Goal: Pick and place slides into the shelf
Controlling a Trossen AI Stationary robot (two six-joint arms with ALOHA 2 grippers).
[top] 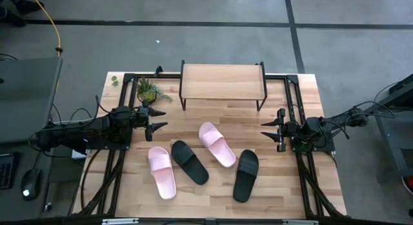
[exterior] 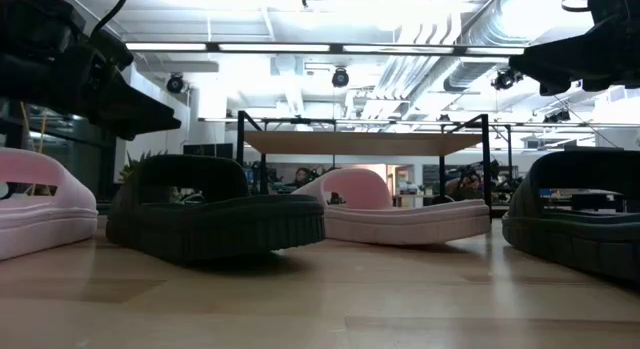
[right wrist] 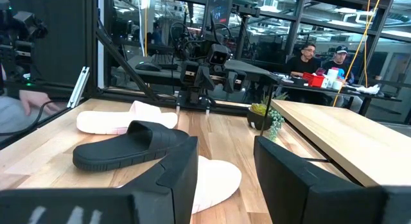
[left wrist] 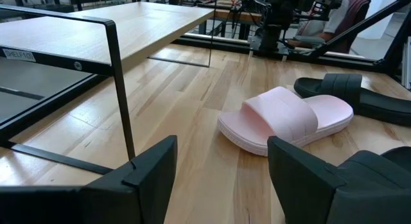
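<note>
Shelf [top: 222, 81] stands at the far middle of the bench [top: 303, 180], and we see nothing on its plank top or under it. All four slides lie on the bench in front of it: a pink slide [top: 162, 171] nearest the left side, a black slide [top: 190, 162] just beside it, a second pink slide [top: 217, 144] in the middle, and a second black slide [top: 246, 175] toward the right. We find the left end effector [top: 157, 119] hovering left of the slides, fingers spread and empty, pointing toward the middle pink one. The right end effector [top: 270, 129] hovers right of them, also parted and empty. A small plant [top: 150, 91] sits beside the shelf's left legs. A white label on the shelf frame [left wrist: 17, 53] reads something like "SHELF10".
</note>
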